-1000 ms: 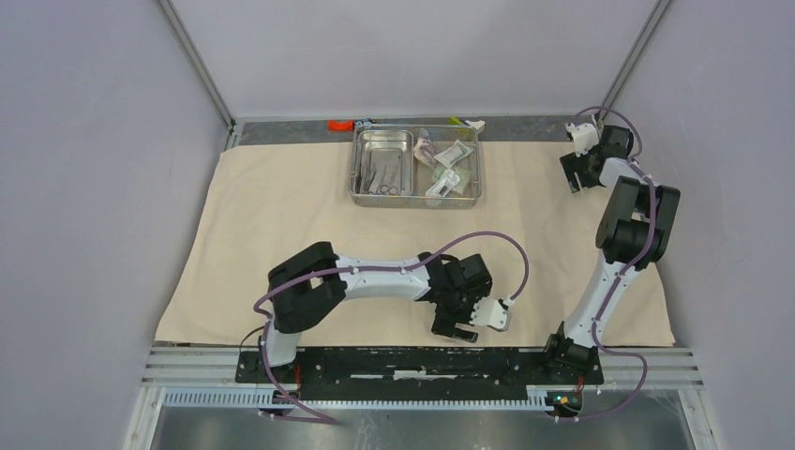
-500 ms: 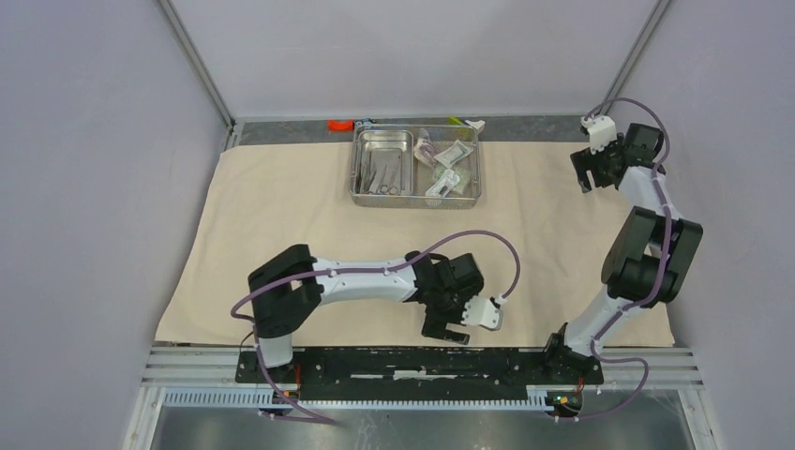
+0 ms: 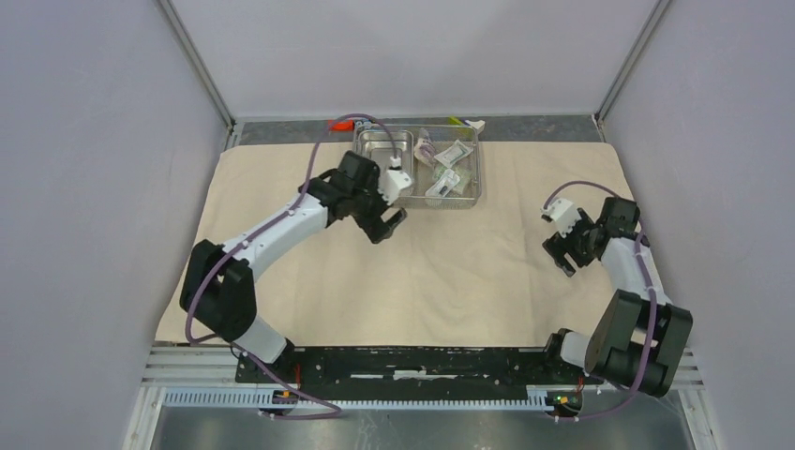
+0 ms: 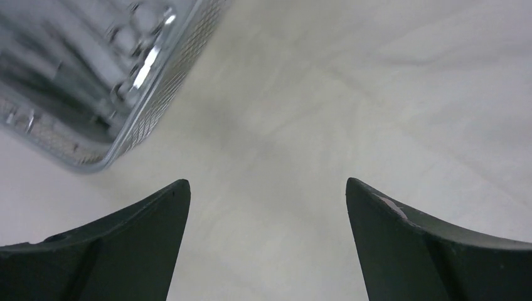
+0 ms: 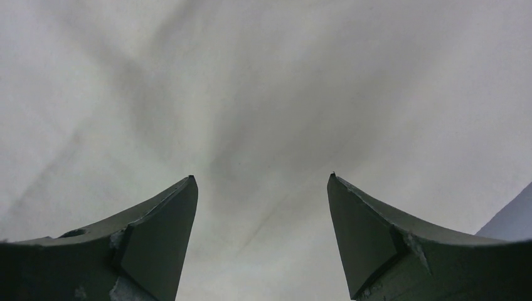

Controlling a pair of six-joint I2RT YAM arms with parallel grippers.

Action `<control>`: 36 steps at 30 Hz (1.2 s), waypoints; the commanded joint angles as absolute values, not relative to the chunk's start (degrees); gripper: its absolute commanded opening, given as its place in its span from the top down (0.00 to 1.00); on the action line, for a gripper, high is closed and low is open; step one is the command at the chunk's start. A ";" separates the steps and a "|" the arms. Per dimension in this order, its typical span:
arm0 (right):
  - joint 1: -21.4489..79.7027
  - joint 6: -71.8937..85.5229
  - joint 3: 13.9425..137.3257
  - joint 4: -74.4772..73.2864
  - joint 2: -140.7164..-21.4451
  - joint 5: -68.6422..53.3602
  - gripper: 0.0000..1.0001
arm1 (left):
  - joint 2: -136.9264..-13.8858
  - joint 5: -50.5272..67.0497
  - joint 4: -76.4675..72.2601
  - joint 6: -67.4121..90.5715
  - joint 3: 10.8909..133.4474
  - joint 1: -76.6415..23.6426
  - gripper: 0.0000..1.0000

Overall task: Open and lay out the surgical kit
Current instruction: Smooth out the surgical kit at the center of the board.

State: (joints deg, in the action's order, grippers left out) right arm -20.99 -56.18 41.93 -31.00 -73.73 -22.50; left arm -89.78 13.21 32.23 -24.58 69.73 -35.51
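Top view only: we see the whole cloth wrap (image 3: 450,281) spread flat, both arms, and the steel tray (image 3: 441,201) with its inner tray (image 3: 380,142).
Left wrist view only: up close we see one corner of the steel tray's mesh wall, and the blurry ring handles of the metal tools (image 4: 135,37) inside it. In the top view the left arm hides most of these tools.
Right wrist view only: we see just cloth with soft creases, and a bit of lilac wall in the low right corner.
Left gripper (image 3: 391,225): its fingers are spread wide with nothing between them. It is over bare cloth just beside the near-left side of the tray.
Right gripper (image 3: 561,258): its fingers are spread wide too and hold nothing. It is over the right part of the cloth, well apart from the tray.
Where the kit is: the tray sits at the far middle of the cloth, with the packets (image 3: 448,167) in its right part.
Surface: the beige cloth covers most of the table, and a metal rail (image 3: 422,361) runs along the near edge.
Room: there are plain lilac walls (image 3: 94,141). An orange piece (image 3: 339,124) and a yellow-green and white piece (image 3: 466,123) lie behind the tray.
Counts: we count two arms, two grippers, one cloth, one big tray and one small tray. The packets are too small for us to count surely.
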 commanded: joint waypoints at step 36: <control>-24.02 -77.40 26.80 -48.69 -54.99 -11.50 0.20 | -111.58 0.29 29.47 -16.71 85.61 2.93 0.00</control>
State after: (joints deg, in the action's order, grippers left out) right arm -23.44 -75.57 24.82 -38.57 -53.36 -10.17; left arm -112.90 1.98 30.17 -14.17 86.06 0.84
